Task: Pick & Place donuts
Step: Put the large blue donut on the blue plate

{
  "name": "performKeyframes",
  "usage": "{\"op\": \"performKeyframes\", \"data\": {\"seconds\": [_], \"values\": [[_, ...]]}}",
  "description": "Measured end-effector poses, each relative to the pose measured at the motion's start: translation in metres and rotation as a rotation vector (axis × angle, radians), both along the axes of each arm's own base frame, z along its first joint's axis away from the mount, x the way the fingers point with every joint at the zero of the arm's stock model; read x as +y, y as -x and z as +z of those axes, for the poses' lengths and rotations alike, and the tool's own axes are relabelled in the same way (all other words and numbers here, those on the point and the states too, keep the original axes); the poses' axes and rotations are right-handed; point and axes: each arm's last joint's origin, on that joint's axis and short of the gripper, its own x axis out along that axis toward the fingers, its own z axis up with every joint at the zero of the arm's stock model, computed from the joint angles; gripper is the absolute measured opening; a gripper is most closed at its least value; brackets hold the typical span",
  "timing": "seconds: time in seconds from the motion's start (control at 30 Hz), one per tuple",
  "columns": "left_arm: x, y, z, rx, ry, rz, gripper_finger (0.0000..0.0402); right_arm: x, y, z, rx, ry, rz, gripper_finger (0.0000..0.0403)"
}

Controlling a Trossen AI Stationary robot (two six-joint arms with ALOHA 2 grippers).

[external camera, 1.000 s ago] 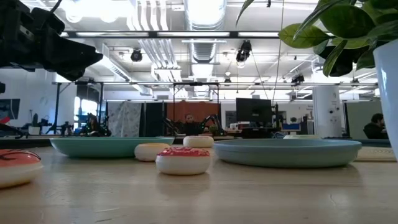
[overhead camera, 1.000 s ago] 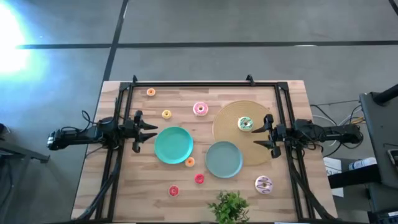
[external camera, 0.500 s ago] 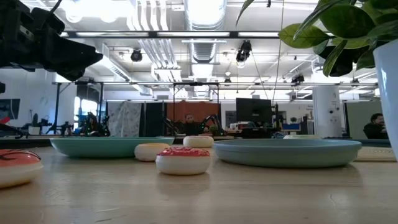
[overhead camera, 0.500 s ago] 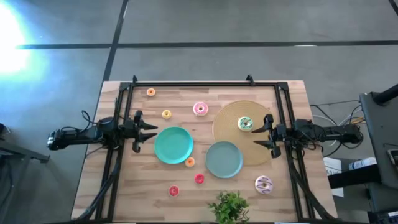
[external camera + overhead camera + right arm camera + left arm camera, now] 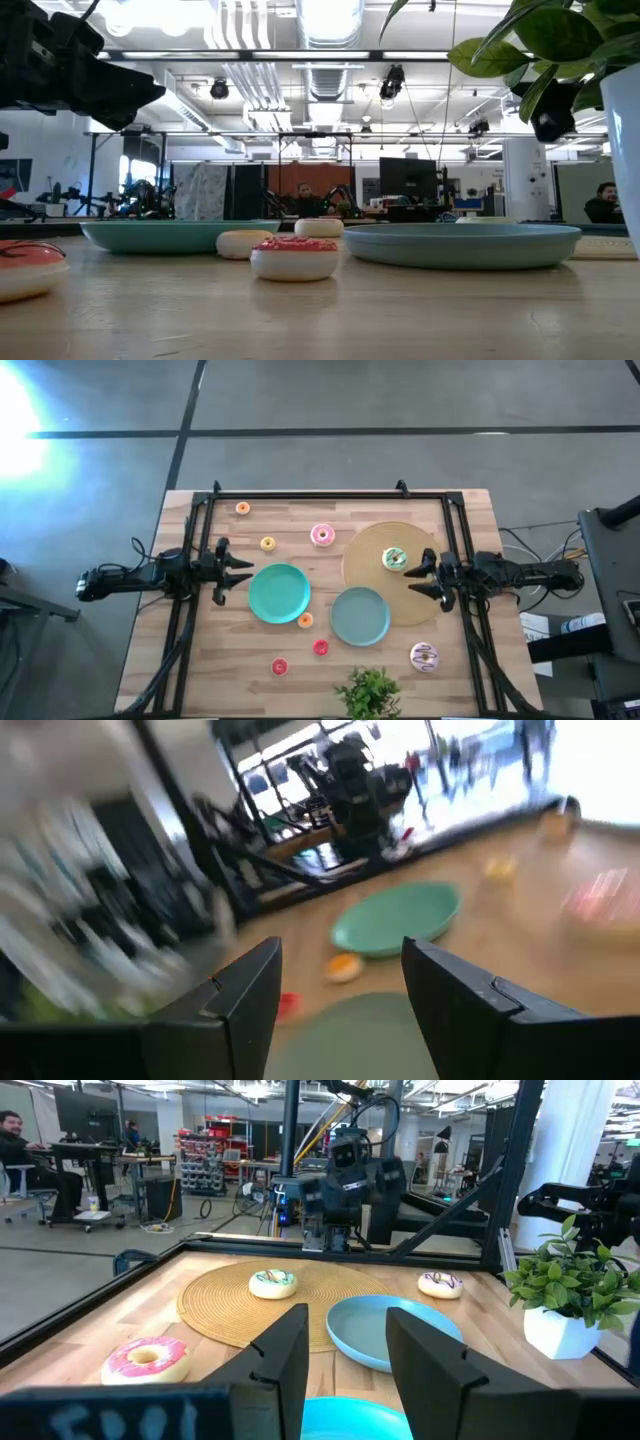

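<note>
My left gripper (image 5: pixel 240 573) is open and empty at the left rim of the teal plate (image 5: pixel 278 593). My right gripper (image 5: pixel 418 575) is open and empty over the right part of the tan mat (image 5: pixel 372 545), just right of the green donut (image 5: pixel 394 559) that lies on the mat. The pink donut (image 5: pixel 322 536) and the white-purple donut (image 5: pixel 424 656) lie on the table. Tiny donuts lie about: orange (image 5: pixel 242 509), yellow (image 5: pixel 267 544), orange (image 5: pixel 305 620), red (image 5: pixel 320 647) and red (image 5: pixel 279 666).
A blue-grey plate (image 5: pixel 360 616) lies partly on the mat's near edge. A potted plant (image 5: pixel 368 693) stands at the near edge. A black frame (image 5: pixel 300 497) runs round the table. The other arm (image 5: pixel 345 1175) shows beyond the mat in the left wrist view.
My right gripper has turned a little in place beside the green donut and now shows at the upper right of the low view. The donuts and plates lie as before.
</note>
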Motion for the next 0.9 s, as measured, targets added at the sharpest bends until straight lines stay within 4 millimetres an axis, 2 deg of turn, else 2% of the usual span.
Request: {"op": "performKeyframes", "data": {"seconds": [0.17, 0.27, 0.5, 0.57, 0.77, 0.9], "values": [[0.0, 0.0, 0.0, 0.001, 0.0, 0.0, 0.011, 0.0, 0.0, 0.0, 0.038, -0.385, 0.013, 0.0201], [0.0, 0.0, 0.0, 0.0, 0.0, 0.0, 0.011, 0.0, 0.0, 0.0, 0.053, -0.539, 0.015, 0.0201], [0.0, 0.0, 0.0, 0.001, 0.0, 0.0, 0.011, -0.003, 0.0, 0.002, 0.007, -0.589, -0.067, 0.0201], [0.0, 0.0, 0.0, 0.0, 0.0, 0.0, 0.011, -0.003, 0.0, 0.003, 0.005, -0.655, -0.06, 0.0201], [0.0, 0.0, 0.0, 0.0, 0.0, 0.0, 0.011, -0.002, -0.003, -0.001, 0.06, -0.643, -0.062, 0.0201], [0.0, 0.0, 0.0, 0.0, 0.0, 0.0, 0.011, -0.004, -0.009, -0.007, 0.109, -0.698, -0.159, 0.0201]]}}
